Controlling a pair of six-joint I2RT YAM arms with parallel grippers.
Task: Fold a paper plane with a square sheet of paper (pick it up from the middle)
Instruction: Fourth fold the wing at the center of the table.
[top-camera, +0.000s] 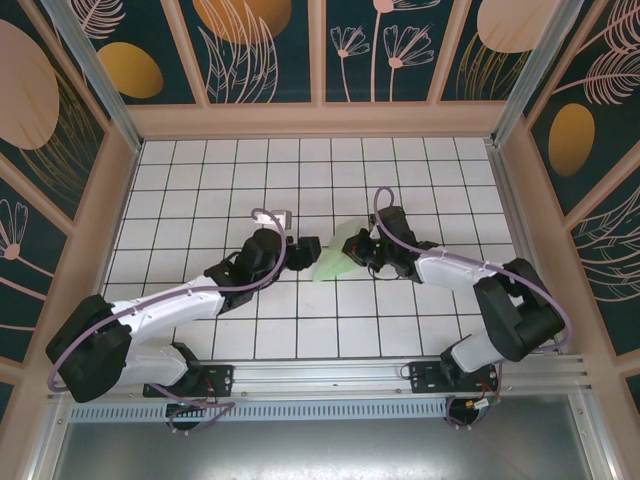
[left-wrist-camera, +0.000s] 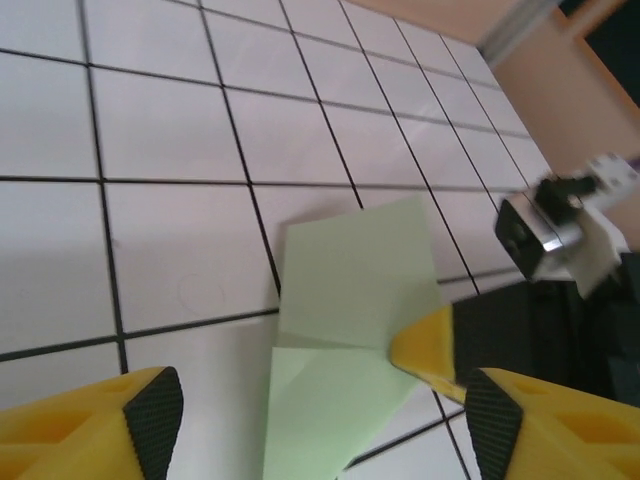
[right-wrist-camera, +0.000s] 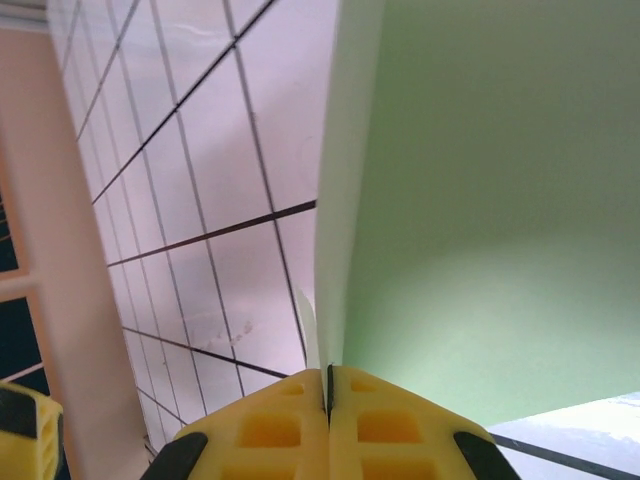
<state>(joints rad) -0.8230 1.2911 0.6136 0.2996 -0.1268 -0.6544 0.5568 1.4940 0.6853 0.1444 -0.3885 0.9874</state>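
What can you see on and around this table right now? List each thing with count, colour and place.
sheet of paper: one, pale green, creased, middle of the table between the grippers
table: one, white tiles with black grid lines
walls: three sides, dark teal with orange and pink plant patterns
rail: one, silver metal, near edge, under the arm bases
arms: two, white and black, reaching inward
left gripper: one, yellow fingers, open, left of the paper
right gripper: one, yellow fingers, shut on the paper's edge

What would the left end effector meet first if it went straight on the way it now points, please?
Likely the sheet of paper, just ahead of the open left end effector; the right end effector pinches that sheet to one side. Depth is uncertain.
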